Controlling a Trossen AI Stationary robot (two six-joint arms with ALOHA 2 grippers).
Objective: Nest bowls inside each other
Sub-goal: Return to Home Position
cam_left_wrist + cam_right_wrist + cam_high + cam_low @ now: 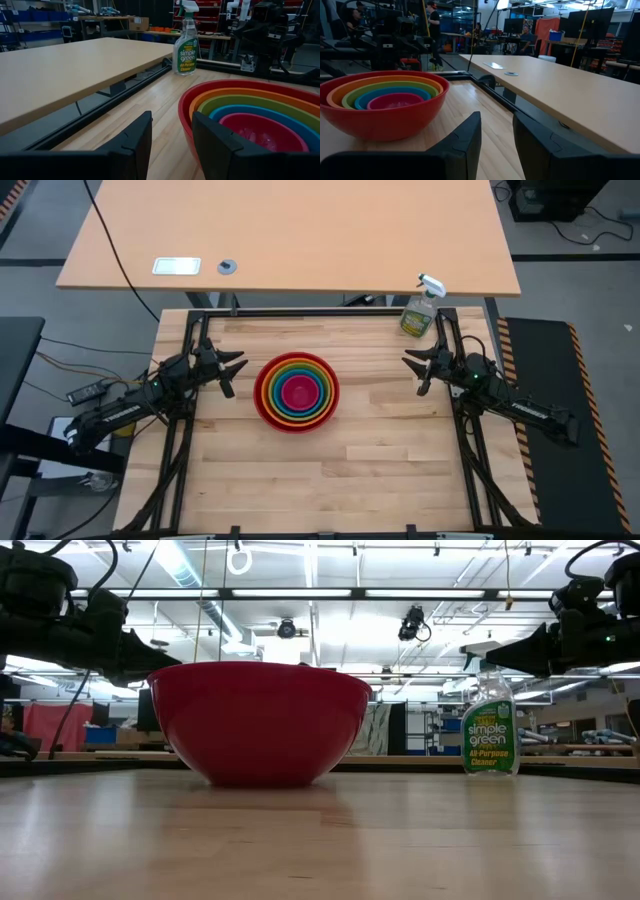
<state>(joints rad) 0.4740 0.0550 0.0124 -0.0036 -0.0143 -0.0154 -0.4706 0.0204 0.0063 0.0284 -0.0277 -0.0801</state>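
Note:
The bowls stand nested on the wooden table, mid-table toward the far side: red outermost, then orange, green, blue, and magenta pink innermost. The red bowl rests on its base. My left gripper hovers open just left of the stack, pointing level; in its wrist view the gripper has nothing between its fingers. My right gripper hovers open to the stack's right, well apart from it; its wrist view shows the gripper with nothing in it and the bowls.
A clear spray bottle of green cleaner stands at the table's far right corner, close to the right arm. Black frame rails run along the table's edges. A larger tan table lies beyond the far edge. People move in the room behind.

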